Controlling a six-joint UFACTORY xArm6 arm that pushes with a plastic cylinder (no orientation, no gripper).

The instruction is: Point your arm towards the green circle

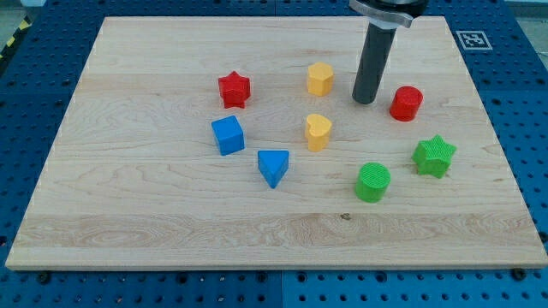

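The green circle (372,182) is a short green cylinder on the wooden board (154,214), at the lower right of the middle. My tip (366,101) rests on the board well above it in the view, between the yellow hexagon (320,78) on its left and the red cylinder (406,103) on its right. The tip touches no block. The rod rises from the tip to the view's top edge.
A green star (434,156) lies right of the green circle. A yellow heart (318,132) sits in the middle. A red star (234,89), a blue cube (228,134) and a blue triangle (273,166) lie to the left.
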